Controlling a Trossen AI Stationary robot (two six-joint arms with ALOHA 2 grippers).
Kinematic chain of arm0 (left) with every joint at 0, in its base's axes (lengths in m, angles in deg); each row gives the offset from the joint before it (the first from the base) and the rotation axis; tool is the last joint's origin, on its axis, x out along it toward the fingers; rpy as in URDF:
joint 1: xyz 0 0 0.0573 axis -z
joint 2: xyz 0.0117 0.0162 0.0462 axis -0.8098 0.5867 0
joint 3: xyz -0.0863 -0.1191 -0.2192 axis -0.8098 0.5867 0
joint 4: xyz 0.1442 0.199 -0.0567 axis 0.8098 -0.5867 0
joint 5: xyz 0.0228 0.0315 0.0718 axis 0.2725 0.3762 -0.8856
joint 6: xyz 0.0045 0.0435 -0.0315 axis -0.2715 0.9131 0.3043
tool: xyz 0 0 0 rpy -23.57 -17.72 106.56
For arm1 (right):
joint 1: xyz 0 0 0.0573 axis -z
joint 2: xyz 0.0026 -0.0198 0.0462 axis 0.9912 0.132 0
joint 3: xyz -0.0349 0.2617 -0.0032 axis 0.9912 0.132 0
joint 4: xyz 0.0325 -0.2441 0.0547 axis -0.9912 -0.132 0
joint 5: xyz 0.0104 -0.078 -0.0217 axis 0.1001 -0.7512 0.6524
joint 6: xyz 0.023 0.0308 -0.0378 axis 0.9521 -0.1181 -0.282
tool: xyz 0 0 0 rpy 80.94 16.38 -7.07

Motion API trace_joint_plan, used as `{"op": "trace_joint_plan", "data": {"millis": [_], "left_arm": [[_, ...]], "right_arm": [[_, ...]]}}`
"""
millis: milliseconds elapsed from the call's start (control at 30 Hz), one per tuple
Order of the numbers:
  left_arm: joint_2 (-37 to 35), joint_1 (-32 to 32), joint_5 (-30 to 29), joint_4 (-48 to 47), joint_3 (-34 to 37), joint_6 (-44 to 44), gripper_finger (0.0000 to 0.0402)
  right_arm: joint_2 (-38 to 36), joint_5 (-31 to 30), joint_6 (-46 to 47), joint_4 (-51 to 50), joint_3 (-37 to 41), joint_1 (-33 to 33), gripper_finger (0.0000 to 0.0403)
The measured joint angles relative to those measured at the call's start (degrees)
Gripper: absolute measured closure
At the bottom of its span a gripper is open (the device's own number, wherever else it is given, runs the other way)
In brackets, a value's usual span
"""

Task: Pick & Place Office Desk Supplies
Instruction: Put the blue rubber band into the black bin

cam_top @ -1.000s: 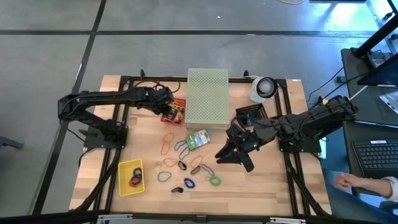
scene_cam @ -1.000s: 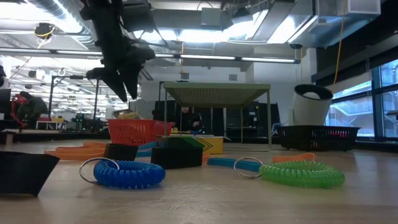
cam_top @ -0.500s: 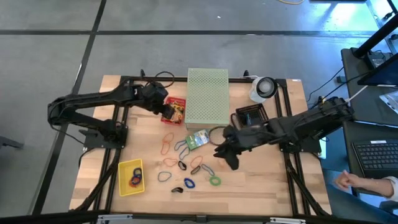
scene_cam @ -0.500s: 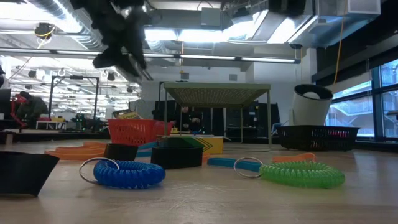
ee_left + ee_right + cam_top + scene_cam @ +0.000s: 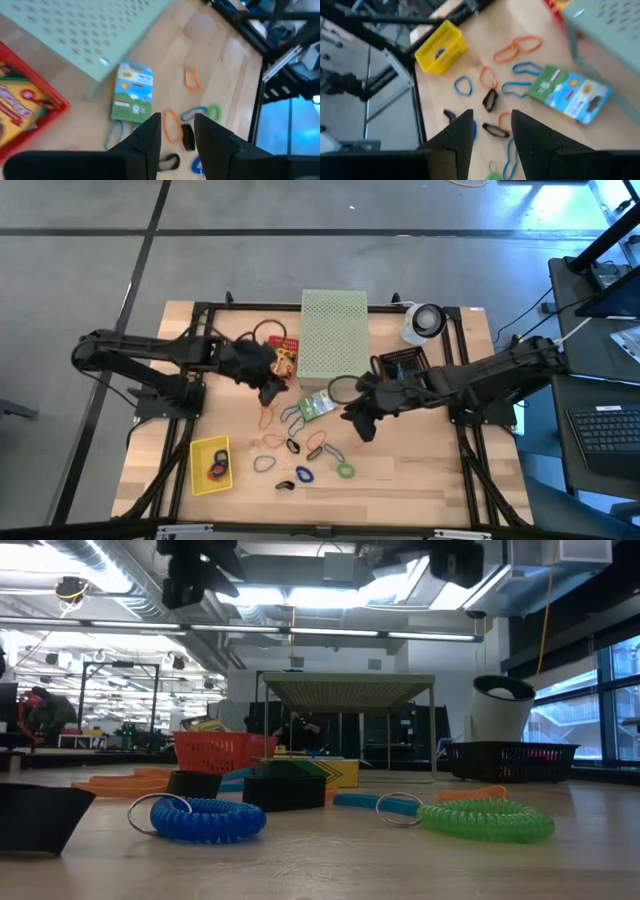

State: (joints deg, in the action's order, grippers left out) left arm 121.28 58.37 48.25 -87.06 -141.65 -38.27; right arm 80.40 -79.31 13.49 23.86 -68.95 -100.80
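Note:
A yellow-and-green card box (image 5: 318, 404) lies flat on the table near the pale green perforated box (image 5: 333, 337). Rubber-band loops in orange (image 5: 268, 415), blue (image 5: 265, 463) and green (image 5: 345, 471), and small black clips (image 5: 283, 485), lie scattered in front of it. My left gripper (image 5: 270, 388) hovers open near the red basket (image 5: 282, 358), left of the card box (image 5: 131, 91), with nothing between its fingers (image 5: 150, 137). My right gripper (image 5: 352, 423) hangs open just right of the card box (image 5: 570, 95), above the loops (image 5: 490, 100), holding nothing.
A yellow basket (image 5: 210, 465) with a few pieces stands at the near left. The red basket holds printed boxes. A black basket (image 5: 402, 365) and a white roll (image 5: 424, 322) stand at the far right. Black frame rails run along the table's sides.
My left gripper has left the red basket, going up and toward the table's near edge and the card box, and has turned. My right gripper has moved toward the table's far side, closer to the card box, sinking a little and tipping downward. The supplies have stayed where they were.

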Motion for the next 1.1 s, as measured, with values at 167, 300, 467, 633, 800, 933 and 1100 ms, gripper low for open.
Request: {"op": "trace_joint_plan", "data": {"millis": [167, 300, 467, 633, 800, 933, 1100], "left_arm": [[3.1, 6.7, -4.1, -0.3, 0.0, -2.4, 0.0294], [7.1, 10.4, -4.2, -1.0, 0.0, -2.7, 0.0295], [13.8, 12.8, -6.6, -4.0, 0.1, -0.9, 0.0295], [19.3, 13.4, -14.3, -4.9, 0.1, 1.6, 0.0295], [23.6, 12.0, -17.0, -4.8, 0.1, 4.4, 0.0295], [26.3, 10.4, -15.1, -3.7, 0.1, 7.3, 0.0285], [28.4, 8.9, -13.3, -0.2, 0.1, 11.3, 0.0253]], "right_arm": [[-4.1, -1.5, 0.3, 0.0, 0.0, -1.4, 0.0268], [-6.3, -1.9, 0.5, -0.1, 0.0, -2.4, 0.0268], [-6.7, -1.9, 0.6, -0.1, 0.0, -3.3, 0.0268], [-6.7, -2.6, 1.8, 0.1, 0.0, -4.4, 0.0268], [-6.7, -3.4, 2.9, 0.2, 0.0, -5.4, 0.0268], [-6.7, -3.5, 3.4, 0.3, 0.0, -6.3, 0.0268], [-6.8, -3.5, 4.6, 0.4, 0.0, -7.2, 0.0268]]}}
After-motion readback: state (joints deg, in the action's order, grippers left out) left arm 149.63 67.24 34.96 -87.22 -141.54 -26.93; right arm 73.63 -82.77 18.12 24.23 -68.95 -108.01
